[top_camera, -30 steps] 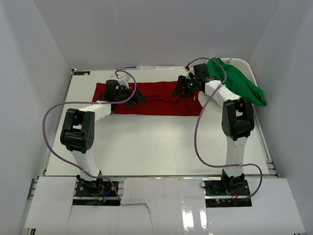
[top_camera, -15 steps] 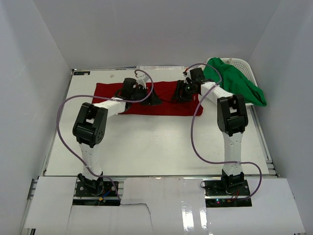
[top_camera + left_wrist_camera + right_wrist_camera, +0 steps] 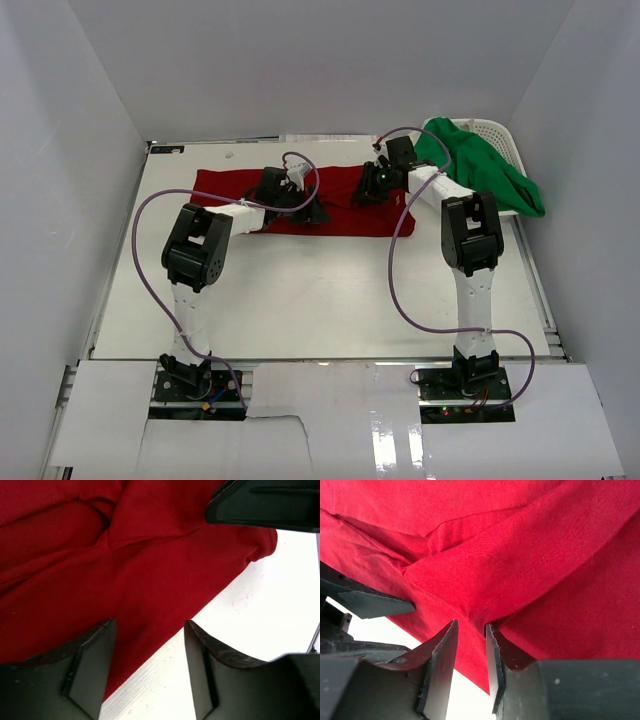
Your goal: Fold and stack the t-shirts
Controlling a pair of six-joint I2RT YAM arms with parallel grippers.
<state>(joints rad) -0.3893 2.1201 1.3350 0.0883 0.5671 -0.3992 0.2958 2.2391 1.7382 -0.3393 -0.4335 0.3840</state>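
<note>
1. The red t-shirt (image 3: pixel 350 218) is lying stretched from side to side across the far part of the white table (image 3: pixel 320 300). It is creased, with folds gathering along its middle.
2. The left claw (image 3: pixel 308 208) is sitting low over the shirt's near edge, close to the middle of the garment. In the left wrist view (image 3: pixel 147 655), its fingers (image 3: pixel 92 665) are standing spread wide. Red cloth and a strip of bare table are showing between them, and they are gripping nothing.
3. The right claw (image 3: pixel 372 186) is reaching onto the shirt's far right part, near the left claw. In the right wrist view (image 3: pixel 470 630), its fingers (image 3: pixel 440 665) are closing on a raised fold of the red cloth.
4. The green t-shirt (image 3: pixel 490 170) is lying bunched over the white basket (image 3: pixel 497 128) at the table's far right corner. It is spilling over the basket's near rim, apart from the red t-shirt.
</note>
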